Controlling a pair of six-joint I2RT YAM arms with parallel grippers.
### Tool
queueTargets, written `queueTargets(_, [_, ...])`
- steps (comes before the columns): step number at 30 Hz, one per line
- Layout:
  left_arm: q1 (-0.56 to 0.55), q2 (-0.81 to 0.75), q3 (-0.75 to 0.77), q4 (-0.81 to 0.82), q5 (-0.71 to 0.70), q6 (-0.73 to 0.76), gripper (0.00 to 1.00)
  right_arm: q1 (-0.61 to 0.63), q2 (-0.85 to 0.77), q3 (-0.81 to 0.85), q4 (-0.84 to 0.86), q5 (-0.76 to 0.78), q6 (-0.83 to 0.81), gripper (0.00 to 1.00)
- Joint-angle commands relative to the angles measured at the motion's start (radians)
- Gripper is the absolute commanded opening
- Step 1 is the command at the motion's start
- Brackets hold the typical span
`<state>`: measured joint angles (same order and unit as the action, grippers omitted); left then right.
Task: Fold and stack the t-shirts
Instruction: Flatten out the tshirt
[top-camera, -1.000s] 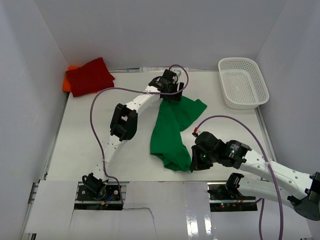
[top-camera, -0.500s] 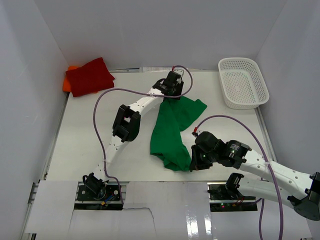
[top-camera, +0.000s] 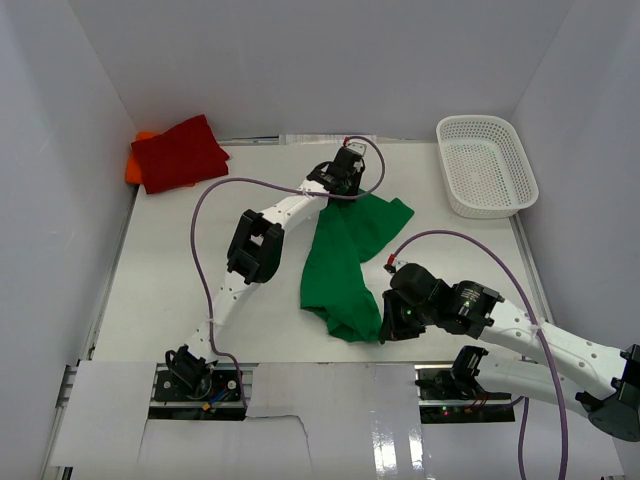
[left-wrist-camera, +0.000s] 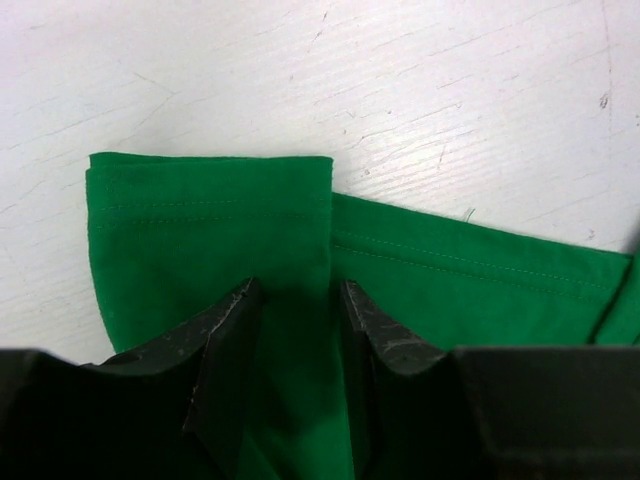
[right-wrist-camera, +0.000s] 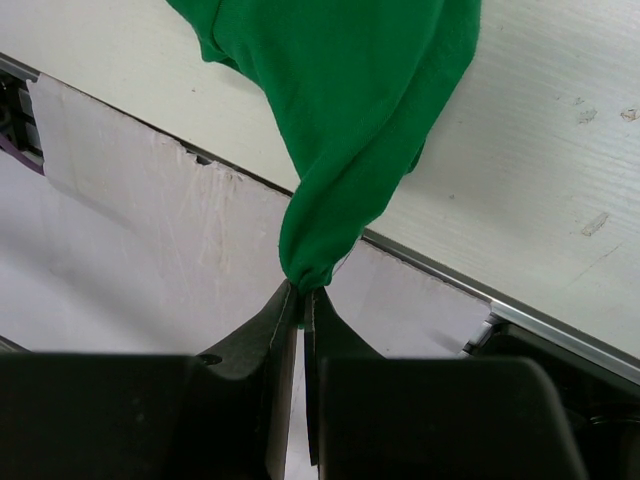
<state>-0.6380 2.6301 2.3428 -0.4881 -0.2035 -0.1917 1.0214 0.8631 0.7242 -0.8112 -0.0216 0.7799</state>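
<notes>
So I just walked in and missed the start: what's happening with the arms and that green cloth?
Both arms are at the green t-shirt, lying across the table. The right gripper has its jaws shut on the bunched near end. The left gripper has its jaws over the cloth short of the far hem; whether it pinches is unclear. The red t-shirt sits folded on the orange t-shirt, far left.

Middle t-shirt (top-camera: 345, 265) on the table (top-camera: 180, 280) between left pincer (left-wrist-camera: 297, 300) behind and right pincer (right-wrist-camera: 300, 295) in front, corner t-shirt (top-camera: 180, 152) far left, seemingly atop third t-shirt (top-camera: 133, 168), basket (top-camera: 486, 166) far right.
</notes>
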Motion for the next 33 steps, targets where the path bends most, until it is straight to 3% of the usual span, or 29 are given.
queueTargets(1, [-0.009, -0.033, -0.031, 0.011, -0.040, -0.003, 0.49, 0.005, 0.002, 0.021, 0.027, 0.015, 0.012, 0.08])
queueTargets(4, [-0.009, -0.059, -0.054, 0.031, -0.037, -0.003, 0.48, 0.005, 0.004, 0.015, 0.033, 0.012, 0.010, 0.08])
queueTargets(8, [-0.009, -0.059, -0.053, 0.036, -0.033, -0.002, 0.26, 0.006, -0.001, 0.011, 0.038, 0.009, 0.013, 0.08])
queueTargets(16, [-0.017, -0.070, -0.080, 0.042, -0.037, -0.014, 0.14, 0.006, 0.001, 0.000, 0.043, 0.006, 0.015, 0.08])
queueTargets(23, [-0.017, -0.093, -0.079, 0.049, -0.030, -0.015, 0.25, 0.008, 0.013, -0.008, 0.053, 0.003, 0.013, 0.08])
queueTargets(33, [-0.017, -0.099, -0.089, 0.046, -0.028, -0.028, 0.31, 0.013, 0.008, -0.019, 0.058, 0.000, 0.016, 0.08])
